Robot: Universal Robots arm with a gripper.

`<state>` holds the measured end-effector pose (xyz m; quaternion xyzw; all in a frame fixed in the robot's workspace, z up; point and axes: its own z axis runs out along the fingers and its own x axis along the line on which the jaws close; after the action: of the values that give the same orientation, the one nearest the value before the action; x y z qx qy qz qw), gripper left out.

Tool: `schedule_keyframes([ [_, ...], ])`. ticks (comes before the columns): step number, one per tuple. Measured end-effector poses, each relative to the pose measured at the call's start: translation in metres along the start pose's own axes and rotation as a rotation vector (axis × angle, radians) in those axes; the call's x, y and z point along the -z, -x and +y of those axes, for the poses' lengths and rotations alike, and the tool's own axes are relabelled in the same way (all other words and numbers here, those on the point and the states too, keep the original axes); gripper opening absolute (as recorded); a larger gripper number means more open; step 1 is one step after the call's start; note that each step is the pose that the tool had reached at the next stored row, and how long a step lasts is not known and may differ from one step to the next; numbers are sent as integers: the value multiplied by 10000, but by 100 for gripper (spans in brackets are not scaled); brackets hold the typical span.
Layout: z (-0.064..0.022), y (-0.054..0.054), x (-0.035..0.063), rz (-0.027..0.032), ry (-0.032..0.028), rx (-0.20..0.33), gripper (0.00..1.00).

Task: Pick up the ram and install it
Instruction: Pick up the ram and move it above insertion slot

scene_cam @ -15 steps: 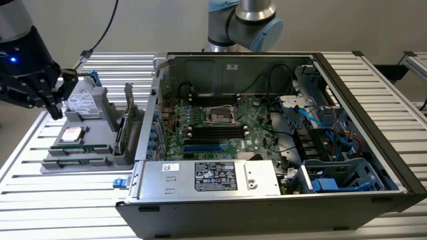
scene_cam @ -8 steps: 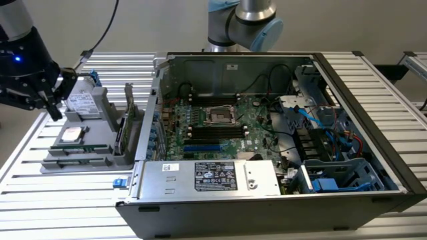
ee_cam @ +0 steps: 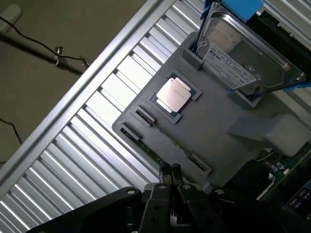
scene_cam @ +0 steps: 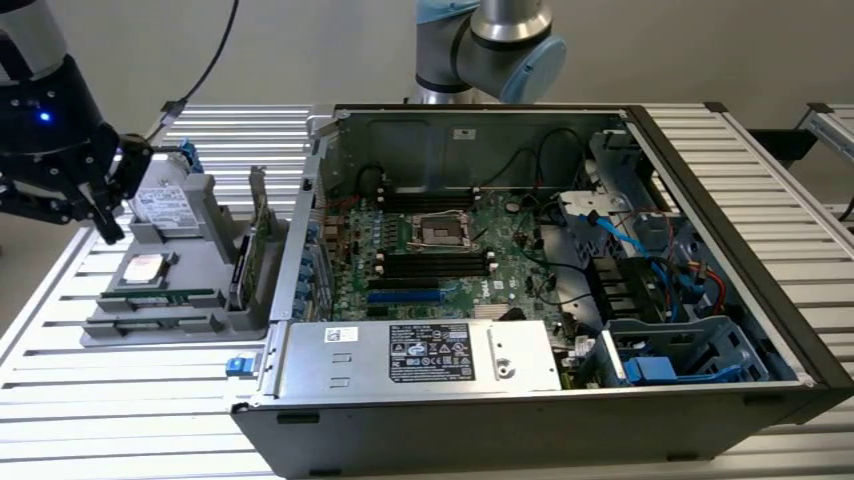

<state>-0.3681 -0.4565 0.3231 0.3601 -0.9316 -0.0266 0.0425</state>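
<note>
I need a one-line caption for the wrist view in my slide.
Closed gripper close to the ram lying in the gray tray, which also holds a processor and a hard drive.

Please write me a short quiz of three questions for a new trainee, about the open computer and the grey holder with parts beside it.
1. True or false: the ram is already seated in a slot of the motherboard.
2. Choose one. The gripper is: A) wide open; B) shut, holding nothing; C) shut on a blue cable.
3. Short answer: which square silver part lies on the grey holder, between the hard drive and the ram?

Key
1. False: it lies in the grey holder, outside the case.
2. B.
3. The processor chip.
</note>
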Motion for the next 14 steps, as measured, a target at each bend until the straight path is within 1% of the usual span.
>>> schedule_keyframes([
  [5, 0, 1, -8, 69, -58, 906, 10],
  [9, -1, 1, -17, 103, -128, 1637, 10],
  [11, -1, 1, -23, 104, -180, 1989, 10],
  [14, -3, 2, -35, 81, -281, 2534, 10],
])
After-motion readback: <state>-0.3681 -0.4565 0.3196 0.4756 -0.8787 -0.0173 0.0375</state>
